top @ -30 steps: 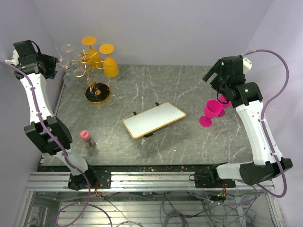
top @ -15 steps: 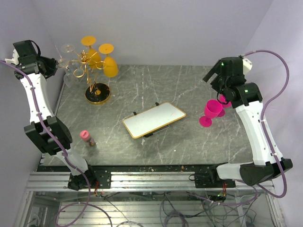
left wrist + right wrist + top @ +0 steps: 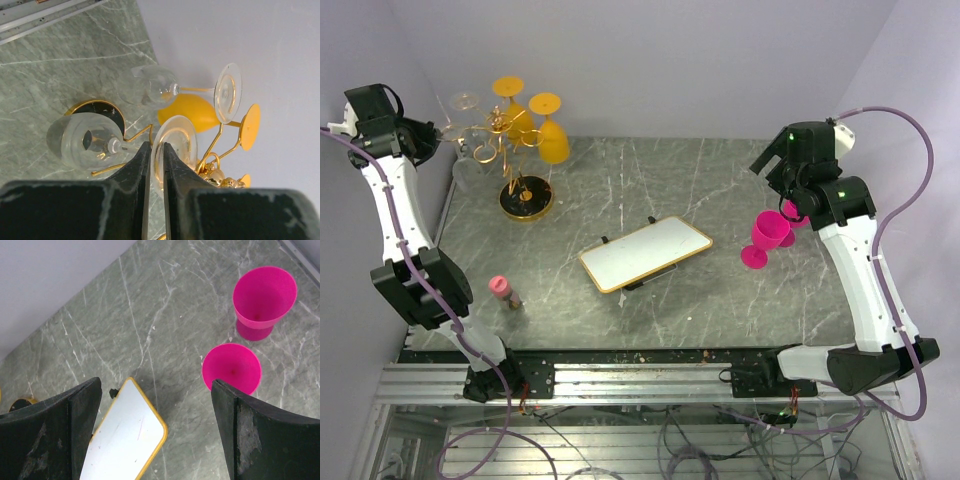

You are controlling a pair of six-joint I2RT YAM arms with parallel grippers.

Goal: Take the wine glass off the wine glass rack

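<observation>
The gold wine glass rack [image 3: 506,136] stands at the table's far left on its round dark base [image 3: 527,201]; its curled arms [image 3: 216,144] and base [image 3: 118,113] also show in the left wrist view. My left gripper [image 3: 438,132] is at the rack's left side, shut [image 3: 156,150] on the round foot [image 3: 176,142] of a clear wine glass [image 3: 84,140] that hangs bowl-down [image 3: 463,168]. A second clear glass [image 3: 154,86] and orange glasses [image 3: 554,141] [image 3: 192,110] hang on the rack. My right gripper [image 3: 776,166] is open and empty [image 3: 155,425], high over the table's right side.
Two pink glasses [image 3: 766,238] stand under the right arm, one upright [image 3: 263,300] and one beside it [image 3: 232,367]. A white, yellow-rimmed board [image 3: 645,252] [image 3: 123,440] lies mid-table. A small pink-capped item [image 3: 502,290] stands near the front left.
My left gripper has closed at the rack's left side, fingers on the clear glass's foot. The right arm has not moved.
</observation>
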